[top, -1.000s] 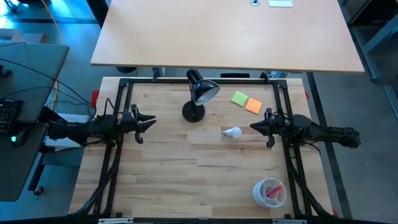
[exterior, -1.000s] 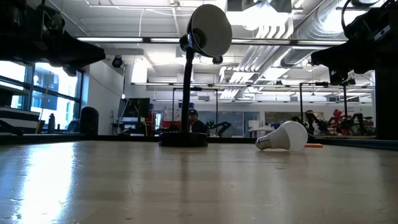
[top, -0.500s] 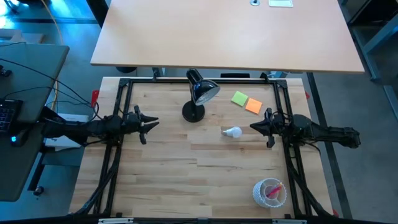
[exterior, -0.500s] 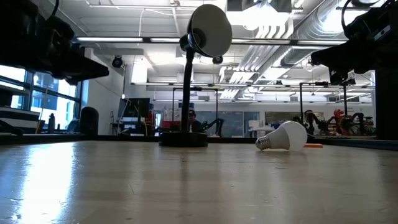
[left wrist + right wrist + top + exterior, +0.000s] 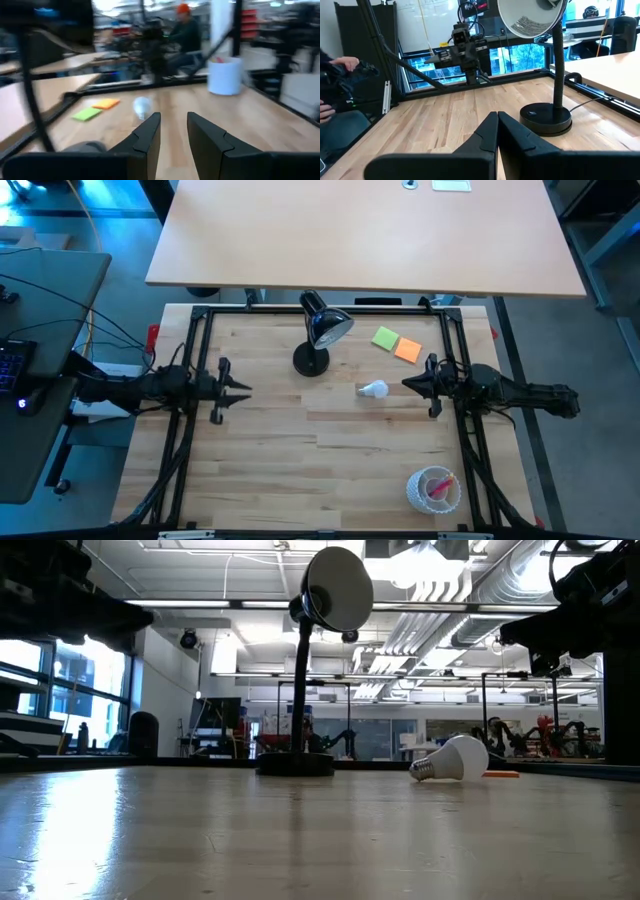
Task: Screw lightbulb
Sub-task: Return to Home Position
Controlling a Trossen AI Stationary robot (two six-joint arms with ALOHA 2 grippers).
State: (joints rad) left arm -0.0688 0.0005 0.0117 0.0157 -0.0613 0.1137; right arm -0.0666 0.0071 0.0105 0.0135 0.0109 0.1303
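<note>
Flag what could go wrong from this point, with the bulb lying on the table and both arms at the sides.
1. The lightbulb lies loose on its side on the table, held by neither gripper; being round, it may roll. The right gripper, shut, sits close beside it and any sweep could knock it.
2. The bulb is outside the lamp, so the screwing looks undone. The left gripper, open, is far off.

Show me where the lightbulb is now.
High view: the lightbulb lies loose on the table, right of centre, between the lamp base and the right gripper.
</note>
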